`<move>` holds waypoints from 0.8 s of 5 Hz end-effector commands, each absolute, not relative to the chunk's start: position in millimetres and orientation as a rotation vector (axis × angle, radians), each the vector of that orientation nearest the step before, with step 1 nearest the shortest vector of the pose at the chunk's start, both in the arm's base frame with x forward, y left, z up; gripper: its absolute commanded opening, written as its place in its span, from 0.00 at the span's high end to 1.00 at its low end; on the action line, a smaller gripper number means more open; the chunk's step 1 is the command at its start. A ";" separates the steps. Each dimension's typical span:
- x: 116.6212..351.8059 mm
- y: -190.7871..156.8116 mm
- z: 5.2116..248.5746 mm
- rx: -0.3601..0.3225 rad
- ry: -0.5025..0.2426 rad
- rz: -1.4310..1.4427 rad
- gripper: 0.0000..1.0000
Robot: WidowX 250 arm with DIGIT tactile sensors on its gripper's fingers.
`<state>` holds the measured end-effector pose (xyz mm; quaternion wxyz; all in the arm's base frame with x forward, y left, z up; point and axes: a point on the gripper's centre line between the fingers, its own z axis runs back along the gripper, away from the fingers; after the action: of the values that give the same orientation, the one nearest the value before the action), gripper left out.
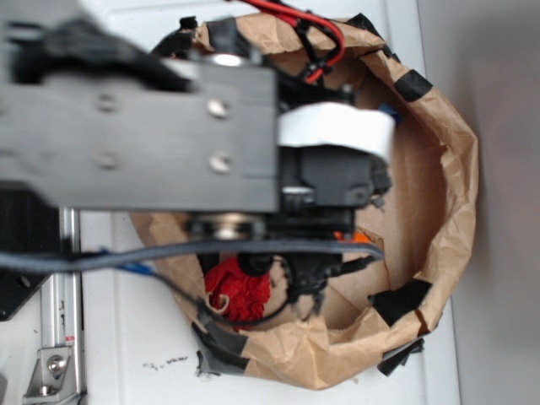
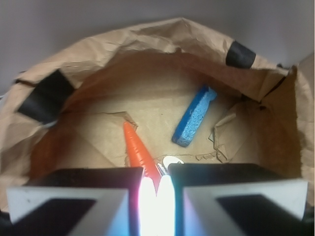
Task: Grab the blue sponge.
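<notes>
The blue sponge [image 2: 193, 117] lies slanted on the floor of the brown paper bag [image 2: 147, 44], right of centre in the wrist view. My gripper [image 2: 155, 179] hangs above the bag floor, nearer than the sponge and to its left. Its two black fingers [image 2: 98, 179] stand almost together, with only a narrow glare-filled slit between them and nothing held. An orange toy carrot [image 2: 138, 147] lies on the floor and runs toward that slit from above. In the exterior view the arm [image 1: 143, 135] covers most of the bag's inside and hides the sponge.
The bag's crumpled walls [image 1: 456, 186], patched with black tape [image 2: 47, 96], ring the space. A red yarn-like ball [image 1: 239, 287] sits at the bag's near-left edge. A small white object [image 2: 171, 160] lies by the carrot. Torn paper flaps [image 2: 224, 132] rise right of the sponge.
</notes>
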<state>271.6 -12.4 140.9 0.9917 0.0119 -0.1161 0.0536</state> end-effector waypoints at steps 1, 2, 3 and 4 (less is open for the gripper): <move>293.5 31.7 75.9 -0.032 -0.262 0.377 0.00; 295.4 56.5 66.1 -0.040 -0.263 0.444 0.00; 311.6 48.9 57.6 -0.052 -0.244 0.445 0.00; 323.0 39.1 51.4 0.004 -0.217 0.439 0.00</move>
<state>315.6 29.8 36.4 0.9726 0.0062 -0.0779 0.2190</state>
